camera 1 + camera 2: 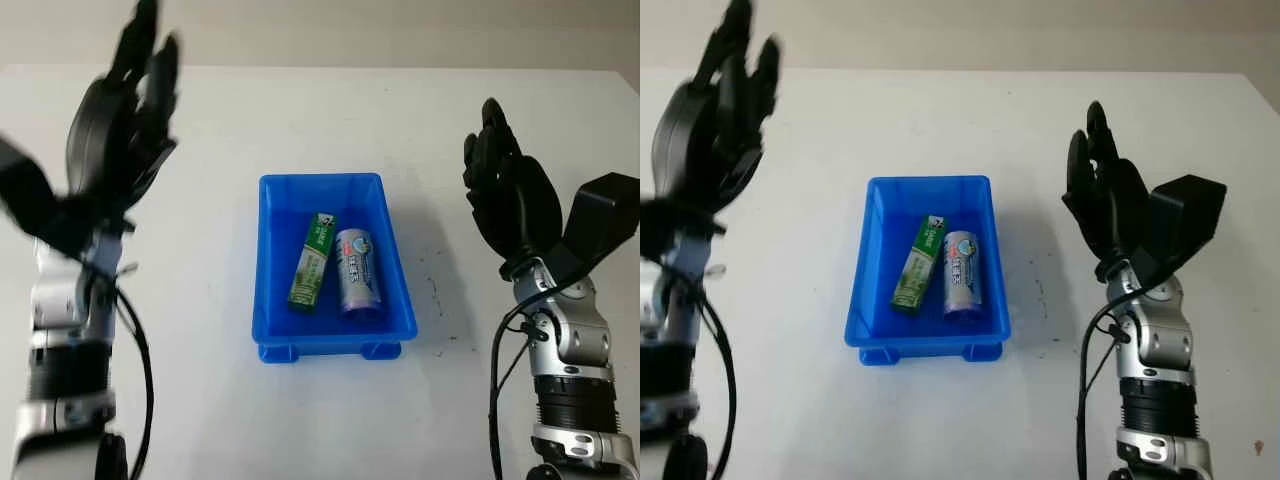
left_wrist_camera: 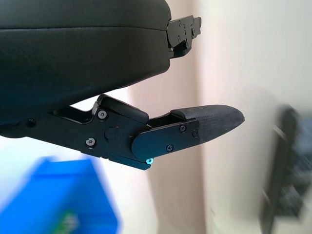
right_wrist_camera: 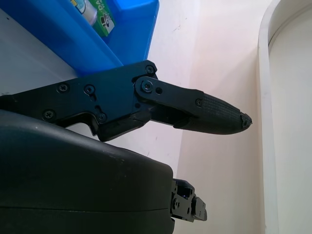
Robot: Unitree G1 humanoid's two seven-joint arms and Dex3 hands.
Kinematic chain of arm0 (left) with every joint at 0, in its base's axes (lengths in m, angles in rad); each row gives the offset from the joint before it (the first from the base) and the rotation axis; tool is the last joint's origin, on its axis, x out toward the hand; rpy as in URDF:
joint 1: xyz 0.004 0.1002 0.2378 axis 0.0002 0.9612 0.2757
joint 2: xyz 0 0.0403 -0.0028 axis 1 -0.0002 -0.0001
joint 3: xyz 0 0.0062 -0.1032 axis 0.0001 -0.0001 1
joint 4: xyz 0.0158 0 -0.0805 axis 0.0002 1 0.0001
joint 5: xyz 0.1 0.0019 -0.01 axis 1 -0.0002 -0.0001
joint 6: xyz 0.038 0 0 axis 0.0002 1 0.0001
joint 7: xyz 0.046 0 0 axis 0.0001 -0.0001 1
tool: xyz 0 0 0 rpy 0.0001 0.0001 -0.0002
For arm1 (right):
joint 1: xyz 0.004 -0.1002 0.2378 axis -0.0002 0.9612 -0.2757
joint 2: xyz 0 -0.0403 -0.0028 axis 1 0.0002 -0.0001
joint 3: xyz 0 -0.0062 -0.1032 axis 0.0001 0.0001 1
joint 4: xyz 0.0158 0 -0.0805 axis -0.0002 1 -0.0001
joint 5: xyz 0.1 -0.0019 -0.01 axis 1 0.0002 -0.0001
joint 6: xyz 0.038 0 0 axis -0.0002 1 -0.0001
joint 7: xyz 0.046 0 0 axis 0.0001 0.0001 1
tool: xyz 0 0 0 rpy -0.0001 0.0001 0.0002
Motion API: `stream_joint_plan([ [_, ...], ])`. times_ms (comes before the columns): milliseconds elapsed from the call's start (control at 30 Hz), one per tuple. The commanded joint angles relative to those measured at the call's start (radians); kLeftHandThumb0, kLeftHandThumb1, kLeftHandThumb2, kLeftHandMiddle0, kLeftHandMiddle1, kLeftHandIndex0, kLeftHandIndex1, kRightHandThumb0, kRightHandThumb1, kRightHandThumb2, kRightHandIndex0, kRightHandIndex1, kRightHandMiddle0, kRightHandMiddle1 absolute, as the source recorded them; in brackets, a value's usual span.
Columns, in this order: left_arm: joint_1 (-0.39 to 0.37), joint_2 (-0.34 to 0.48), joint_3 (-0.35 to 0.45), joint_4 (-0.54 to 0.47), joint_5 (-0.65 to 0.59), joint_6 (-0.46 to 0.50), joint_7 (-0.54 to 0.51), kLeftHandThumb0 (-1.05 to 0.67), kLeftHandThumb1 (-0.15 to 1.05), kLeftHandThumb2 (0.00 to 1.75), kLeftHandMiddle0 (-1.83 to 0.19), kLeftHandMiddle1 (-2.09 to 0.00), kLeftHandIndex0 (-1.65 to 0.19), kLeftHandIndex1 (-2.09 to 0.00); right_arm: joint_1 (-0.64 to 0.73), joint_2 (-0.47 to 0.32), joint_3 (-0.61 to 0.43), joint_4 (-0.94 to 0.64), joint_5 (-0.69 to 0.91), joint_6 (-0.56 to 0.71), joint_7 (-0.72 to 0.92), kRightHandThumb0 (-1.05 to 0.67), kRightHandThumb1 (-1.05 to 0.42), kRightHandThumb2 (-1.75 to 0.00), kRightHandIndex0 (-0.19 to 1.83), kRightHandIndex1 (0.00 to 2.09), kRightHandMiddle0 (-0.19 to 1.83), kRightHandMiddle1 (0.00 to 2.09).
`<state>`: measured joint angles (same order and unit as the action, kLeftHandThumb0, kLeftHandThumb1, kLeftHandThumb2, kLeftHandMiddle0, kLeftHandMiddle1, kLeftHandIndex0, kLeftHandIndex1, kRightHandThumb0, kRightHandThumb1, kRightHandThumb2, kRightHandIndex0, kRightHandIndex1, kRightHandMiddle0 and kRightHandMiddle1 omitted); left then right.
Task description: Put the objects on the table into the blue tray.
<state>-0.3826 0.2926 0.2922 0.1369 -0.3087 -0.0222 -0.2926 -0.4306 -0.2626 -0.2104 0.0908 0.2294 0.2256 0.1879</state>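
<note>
Both items lie lengthwise inside the blue plastic tray (image 1: 268, 300): green flat box (image 1: 312, 262) beside silvery cylindrical can (image 1: 357, 270). Left hand (image 1: 125, 105) and right hand (image 1: 510, 195) flank it, open, empty.

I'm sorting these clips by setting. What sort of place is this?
Probably a lab or test bench rather than a home: a plain white table holds just one blue tray with a green box and a can inside, and the open left hand and right hand are raised beside it.
</note>
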Motion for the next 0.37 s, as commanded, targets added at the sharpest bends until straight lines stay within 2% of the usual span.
stream_joint_plan([
  [0, 0.044, -0.020, 0.010, -0.006, -0.006, -0.019, 0.012, -0.73, 1.05, 0.66, 0.19, 0.00, 0.19, 0.00, -0.009, -0.002, -0.002, 0.008, -0.005, -0.018, -0.001, -0.74, -1.05, -0.70, -0.19, 0.00, -0.19, 0.00],
  [167, 0.115, -0.032, 0.008, -0.046, 0.013, -0.010, 0.053, -0.75, 1.05, 0.64, 0.19, 0.00, 0.19, 0.00, -0.007, -0.006, -0.003, 0.014, -0.014, -0.019, -0.005, -0.73, -1.05, -0.71, -0.19, 0.00, -0.19, 0.00],
  [333, 0.134, -0.029, 0.012, -0.051, 0.020, -0.017, 0.069, -0.74, 1.05, 0.63, 0.19, 0.00, 0.19, 0.00, 0.004, -0.001, -0.003, 0.004, -0.014, -0.016, -0.007, -0.72, -1.05, -0.71, -0.19, 0.00, -0.19, 0.00],
])
